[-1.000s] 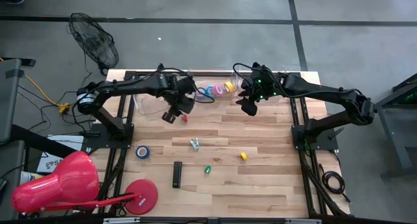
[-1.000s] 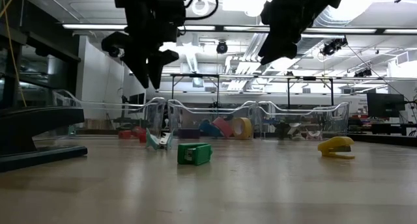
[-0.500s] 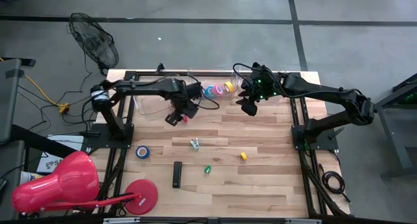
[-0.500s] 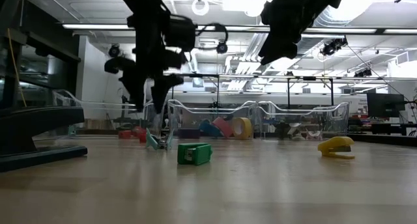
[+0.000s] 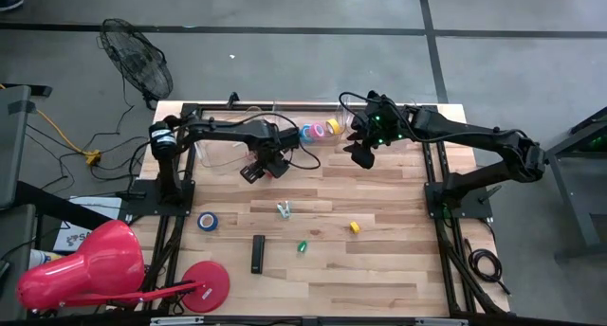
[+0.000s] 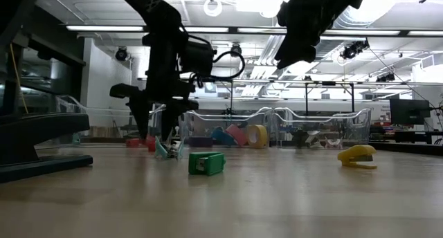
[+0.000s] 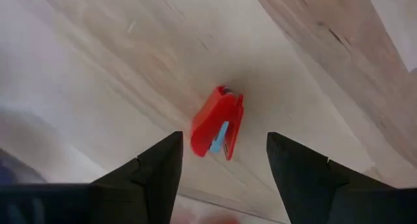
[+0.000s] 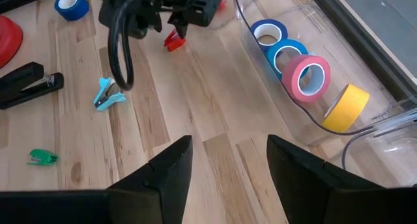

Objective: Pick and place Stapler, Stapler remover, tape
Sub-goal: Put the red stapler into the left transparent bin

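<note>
A small red stapler [image 7: 218, 122] with a blue inside lies flat on the wood near the table's far edge [image 5: 268, 172]. My left gripper [image 7: 225, 142] hangs open just above it, pointing down, one finger on each side and touching nothing [image 6: 158, 124]. My right gripper [image 5: 362, 155] waits open, high above the far right of the table [image 6: 294, 51]. Blue, pink and yellow tape rolls [image 8: 306, 77] stand in a clear tray [image 5: 318, 131]. One blue roll [image 5: 207, 221] lies on the table. The black stapler [image 5: 258, 254] and a teal staple remover [image 5: 284, 208] rest on the wood.
A green mini stapler [image 5: 303, 246] and a yellow one [image 5: 355, 227] lie mid-table. A flat red disc [image 5: 206, 285] sits at the near left corner, beside a large red object [image 5: 85, 264] off the table. Clear trays [image 6: 318, 127] line the far edge.
My left gripper has come down from high above the table to just over the red stapler, drifting slightly toward the table's right, its fingers staying open. The right arm has kept still and nothing on the table has moved.
</note>
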Robot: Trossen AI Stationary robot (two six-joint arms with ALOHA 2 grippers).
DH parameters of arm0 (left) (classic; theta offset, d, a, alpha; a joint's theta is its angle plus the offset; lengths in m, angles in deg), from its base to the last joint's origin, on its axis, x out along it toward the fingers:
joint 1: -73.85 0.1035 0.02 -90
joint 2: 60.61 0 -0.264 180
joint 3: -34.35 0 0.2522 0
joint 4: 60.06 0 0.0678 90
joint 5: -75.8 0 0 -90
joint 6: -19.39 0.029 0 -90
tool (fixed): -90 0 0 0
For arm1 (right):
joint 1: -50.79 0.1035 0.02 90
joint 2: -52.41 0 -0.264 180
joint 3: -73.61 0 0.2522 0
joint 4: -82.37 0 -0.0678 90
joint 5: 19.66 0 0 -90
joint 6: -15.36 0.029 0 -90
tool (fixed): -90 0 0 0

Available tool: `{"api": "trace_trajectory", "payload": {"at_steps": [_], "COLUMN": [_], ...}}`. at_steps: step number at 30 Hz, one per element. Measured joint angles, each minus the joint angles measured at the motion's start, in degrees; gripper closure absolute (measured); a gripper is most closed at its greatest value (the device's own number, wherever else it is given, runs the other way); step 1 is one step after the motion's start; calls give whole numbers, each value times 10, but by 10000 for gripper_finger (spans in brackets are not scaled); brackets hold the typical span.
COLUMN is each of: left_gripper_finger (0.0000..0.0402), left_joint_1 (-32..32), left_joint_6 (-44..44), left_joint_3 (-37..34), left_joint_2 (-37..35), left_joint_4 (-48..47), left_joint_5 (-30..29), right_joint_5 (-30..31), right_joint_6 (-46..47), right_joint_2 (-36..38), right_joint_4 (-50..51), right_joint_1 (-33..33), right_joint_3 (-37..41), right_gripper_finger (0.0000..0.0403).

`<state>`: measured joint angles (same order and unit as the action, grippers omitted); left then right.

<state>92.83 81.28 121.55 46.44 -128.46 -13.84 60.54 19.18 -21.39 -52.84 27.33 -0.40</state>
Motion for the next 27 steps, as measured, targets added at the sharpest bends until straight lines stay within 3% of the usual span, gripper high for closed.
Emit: {"api": "trace_trajectory", "payload": {"at_steps": [10, 22, 27], "left_gripper_finger": [212, 274, 282], "left_joint_1": [1, 1, 1], "left_joint_6": [44, 45, 45], "left_joint_3": [0, 0, 0], "left_joint_2": [16, 16, 16], "left_joint_4": [18, 25, 26], "left_joint_5": [-3, -11, -11], "right_joint_5": [3, 4, 4], "right_joint_6": [0, 1, 2], "right_joint_2": [0, 0, 0], "right_joint_4": [0, 0, 0], "right_joint_1": [0, 0, 0], "right_joint_3": [0, 0, 0], "right_gripper_finger": [215, 215, 215]}}
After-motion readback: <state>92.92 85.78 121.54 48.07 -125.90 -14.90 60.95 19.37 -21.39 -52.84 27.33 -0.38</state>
